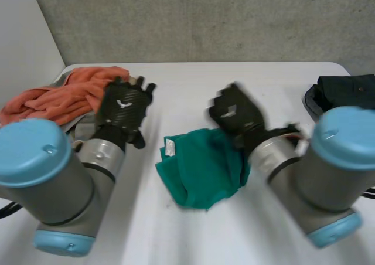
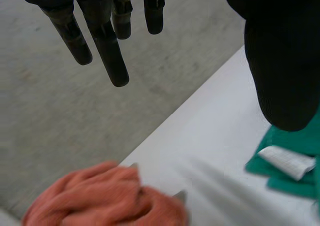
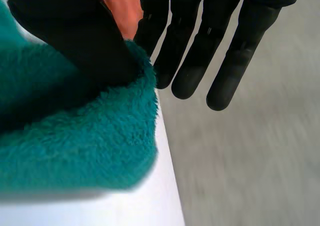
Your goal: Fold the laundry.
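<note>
A teal green towel point(image 1: 202, 165) lies bunched between the two arms, with a white label point(image 1: 170, 149) at its left corner. My right hand point(image 1: 237, 115) is raised at the towel's far edge. In the right wrist view its thumb point(image 3: 75, 41) presses a fold of the fluffy green towel point(image 3: 75, 146) against the fingers point(image 3: 190, 61), so the edge is pinched. My left hand point(image 1: 123, 109) hovers beside the towel's left side with straight fingers point(image 2: 100, 41) and holds nothing. The green towel point(image 2: 295, 151) and its label point(image 2: 287, 161) lie under that hand's thumb point(image 2: 285, 61).
An orange towel point(image 1: 64, 95) is heaped at the far left of the white table point(image 1: 234, 83), just beyond my left hand, and appears as the orange towel point(image 2: 100, 196) at the table edge. A dark garment point(image 1: 345, 89) sits at the far right.
</note>
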Tool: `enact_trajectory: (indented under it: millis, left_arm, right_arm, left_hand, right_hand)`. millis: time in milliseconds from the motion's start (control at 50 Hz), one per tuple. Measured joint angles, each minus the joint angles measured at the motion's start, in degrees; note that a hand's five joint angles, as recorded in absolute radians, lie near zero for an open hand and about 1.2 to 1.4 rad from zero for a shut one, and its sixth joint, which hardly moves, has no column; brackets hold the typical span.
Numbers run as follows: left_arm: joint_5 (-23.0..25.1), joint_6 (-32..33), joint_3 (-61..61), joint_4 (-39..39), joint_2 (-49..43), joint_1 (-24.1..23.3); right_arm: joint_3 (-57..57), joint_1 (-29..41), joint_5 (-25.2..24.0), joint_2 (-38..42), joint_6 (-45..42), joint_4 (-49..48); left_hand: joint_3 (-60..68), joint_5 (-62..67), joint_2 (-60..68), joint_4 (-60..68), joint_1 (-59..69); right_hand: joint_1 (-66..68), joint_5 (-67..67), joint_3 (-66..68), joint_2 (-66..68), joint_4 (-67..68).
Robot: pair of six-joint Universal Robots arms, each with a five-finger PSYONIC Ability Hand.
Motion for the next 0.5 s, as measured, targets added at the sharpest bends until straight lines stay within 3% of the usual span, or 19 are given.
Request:
enact_trajectory:
  millis: [80, 180, 240, 280, 300, 380, 500]
  left_arm:
    - [-0.12, -0.39, -2.98, 0.07, 3.22, 3.19]
    - [0.21, -0.63, -5.22, 0.09, 5.15, 5.33]
    - [0.41, -0.67, -5.69, 0.16, 5.42, 5.66]
    - [0.55, -0.7, -5.58, 0.32, 5.38, 5.61]
    - [0.58, -0.71, -5.43, 0.41, 5.34, 5.55]
    - [0.69, -0.99, -3.63, 0.97, 4.8, 4.43]
    - [0.57, -3.66, 1.66, 1.82, 2.34, -0.15]
  right_arm:
    - [-1.0, 6.71, -6.21, 4.8, -6.5, 0.19]
    - [-0.02, 9.44, -12.15, 9.84, -9.55, 0.91]
    - [0.58, 9.5, -13.14, 11.24, -9.33, 1.4]
    - [0.95, 9.24, -12.99, 11.27, -8.0, 1.67]
    - [1.07, 9.03, -12.8, 10.92, -7.12, 1.74]
    - [1.71, 7.07, -11.83, 7.06, 0.29, 1.69]
    - [1.78, 1.38, -9.76, -0.46, 22.07, 2.24]
  left_hand:
    - [0.0, 0.0, 0.0, 0.0, 0.0]
    - [0.0, 0.0, 0.0, 0.0, 0.0]
    - [0.0, 0.0, 0.0, 0.0, 0.0]
    - [0.0, 0.0, 0.0, 0.0, 0.0]
    - [0.0, 0.0, 0.0, 0.0, 0.0]
    - [0.0, 0.0, 0.0, 0.0, 0.0]
    - [0.0, 0.0, 0.0, 0.0, 0.0]
  right_hand:
    - [0.0, 0.15, 0.0, 0.0, 0.0]
    - [0.0, 0.17, -0.01, 0.0, -0.03]
    - [-18.7, -20.54, -20.52, -20.95, -20.62]
    - [-41.01, -44.15, -43.39, -44.17, -43.77]
    - [-46.05, -48.64, -48.39, -49.4, -48.96]
    - [-50.34, -55.01, -55.92, -55.14, -56.54]
    - [-50.34, -55.01, -56.08, -55.14, -56.79]
